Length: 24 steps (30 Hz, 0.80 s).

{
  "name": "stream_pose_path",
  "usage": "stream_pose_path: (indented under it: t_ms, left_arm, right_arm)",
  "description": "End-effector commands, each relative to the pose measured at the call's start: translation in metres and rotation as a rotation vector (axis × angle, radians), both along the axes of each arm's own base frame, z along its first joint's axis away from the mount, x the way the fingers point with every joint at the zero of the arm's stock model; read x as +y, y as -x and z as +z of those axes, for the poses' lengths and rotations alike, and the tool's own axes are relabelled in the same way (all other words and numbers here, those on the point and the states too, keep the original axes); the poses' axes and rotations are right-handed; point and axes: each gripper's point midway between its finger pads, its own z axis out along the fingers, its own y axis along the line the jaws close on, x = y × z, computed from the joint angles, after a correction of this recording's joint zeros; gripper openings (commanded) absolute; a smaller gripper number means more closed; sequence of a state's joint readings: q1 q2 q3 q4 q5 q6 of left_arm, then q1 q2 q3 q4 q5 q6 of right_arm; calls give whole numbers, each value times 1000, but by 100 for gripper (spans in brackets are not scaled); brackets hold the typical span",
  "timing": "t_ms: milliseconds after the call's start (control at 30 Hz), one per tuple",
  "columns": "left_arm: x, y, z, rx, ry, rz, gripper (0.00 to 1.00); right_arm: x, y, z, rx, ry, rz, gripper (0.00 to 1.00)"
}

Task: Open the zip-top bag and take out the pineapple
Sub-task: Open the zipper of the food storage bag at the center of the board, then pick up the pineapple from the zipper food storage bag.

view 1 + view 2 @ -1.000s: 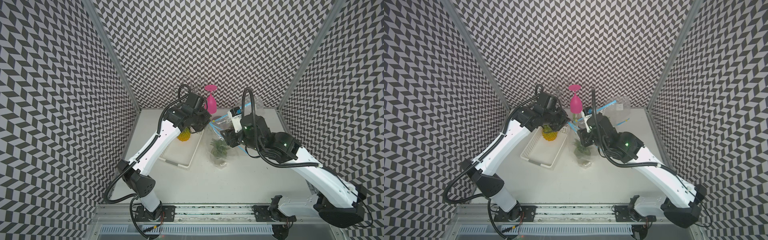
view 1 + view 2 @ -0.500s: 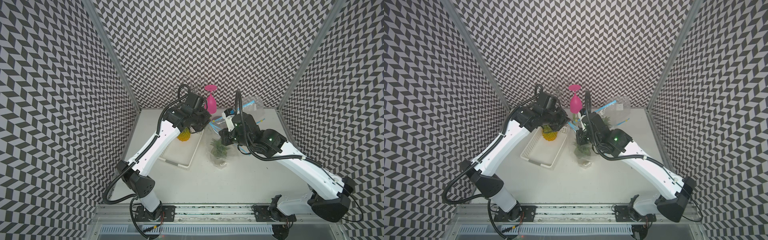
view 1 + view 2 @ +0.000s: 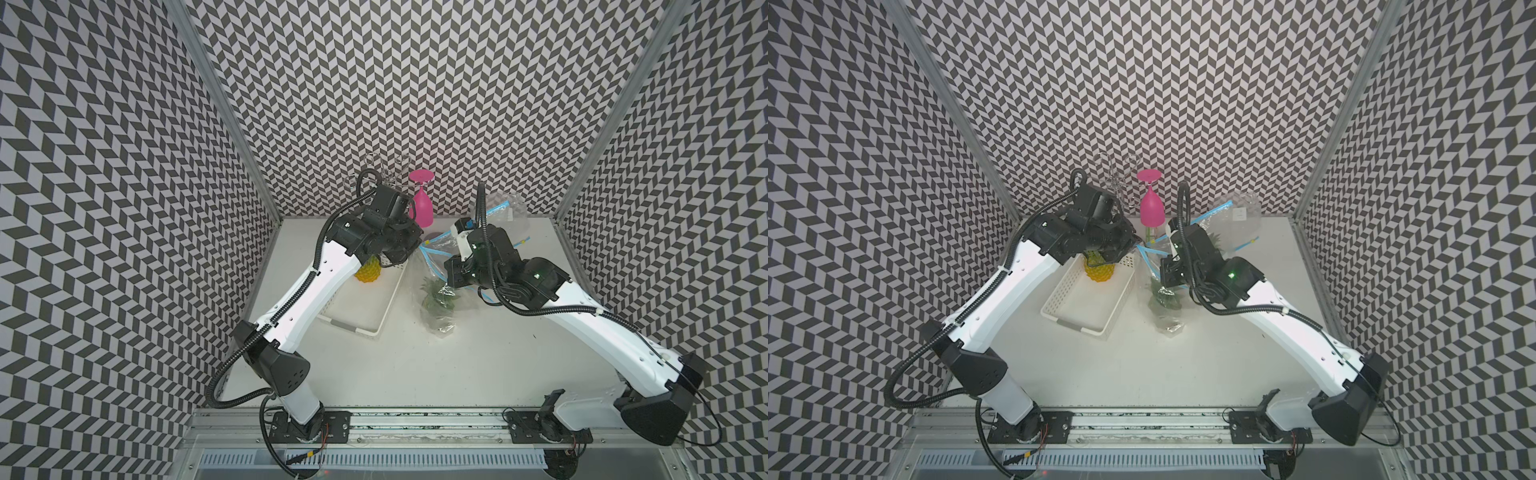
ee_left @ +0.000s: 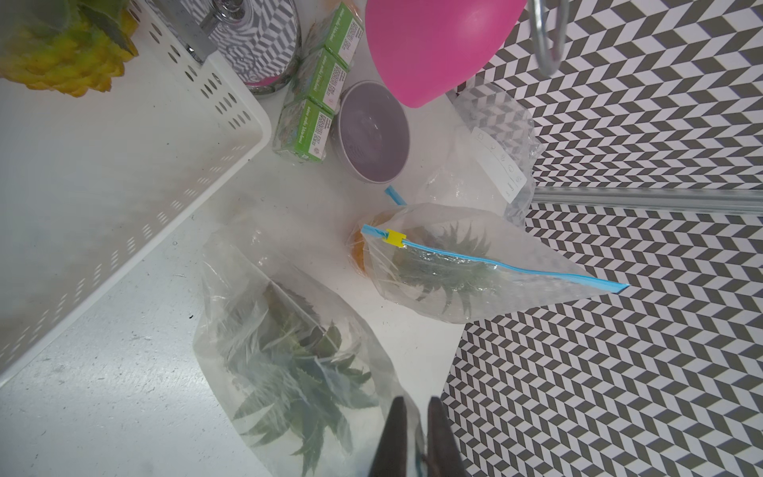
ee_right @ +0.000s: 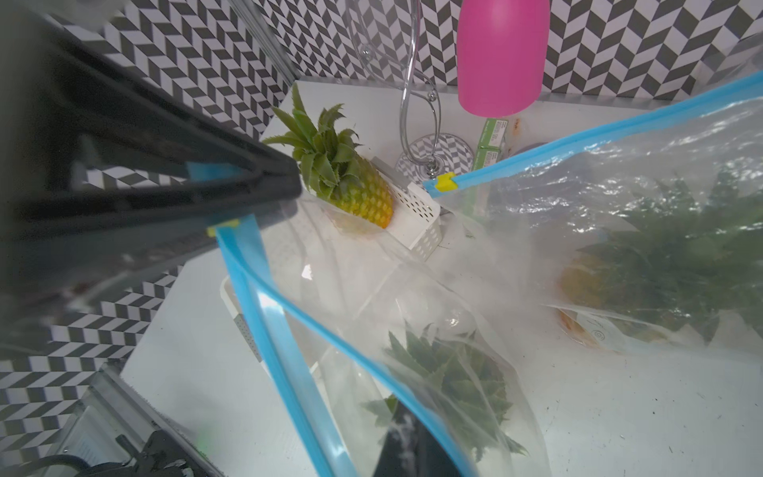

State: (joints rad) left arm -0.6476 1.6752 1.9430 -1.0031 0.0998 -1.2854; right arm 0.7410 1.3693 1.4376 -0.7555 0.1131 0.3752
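Both top views show the zip-top bag [image 3: 435,305] lying on the bench [image 3: 415,374] between the white basket [image 3: 351,329] and the right arm, but the black wrists cover the fingers there. The right wrist view fills that in. The left fingers [image 5: 264,181] are clenched on the bag's blue zip strip beside its yellow slider [image 5: 223,229], and from that pinch the two blue lips spread apart, so the mouth stands open. The right fingers [image 5: 413,452], at the frame's edge, are shut and in the open mouth between the two lips. In the left wrist view the left fingers' tips stand close together with clear film between them. The pineapple [image 5: 452,380] is inside this bag, its green crown showing through the film and its body hard to make out. The basket holds a loose pineapple [image 3: 368,272], leaning in the far corner. The left wrist view shows what the arms cover from above: a second bag [image 4: 516,297], zipped shut around a bagged pineapple [image 4: 446,268], and beside the basket green cartons [image 4: 316,99], a grey bowl [image 4: 373,132] and an inverted pink glass [image 4: 433,45].
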Motion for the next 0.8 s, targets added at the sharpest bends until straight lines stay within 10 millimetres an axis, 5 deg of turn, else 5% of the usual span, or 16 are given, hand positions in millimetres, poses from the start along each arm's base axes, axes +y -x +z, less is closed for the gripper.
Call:
stream_pose_path:
  t_ms: [0,167,433,767]
  left_arm:
    - [1,7,22,-38,45,-3,0]
    - [-1,12,25,-31,58,-16,0]
    - [-8,30,17,-2,92,-66,0]
    - [-7,42,16,4,109,-97,1]
  right_arm:
    - [-14,-6,-5,-46,79,-29,3]
    - [-22,-6,-12,-52,135,-33,11]
    - [-4,10,-35,48,120,92,45]
    - [3,45,-51,151,148,242,63]
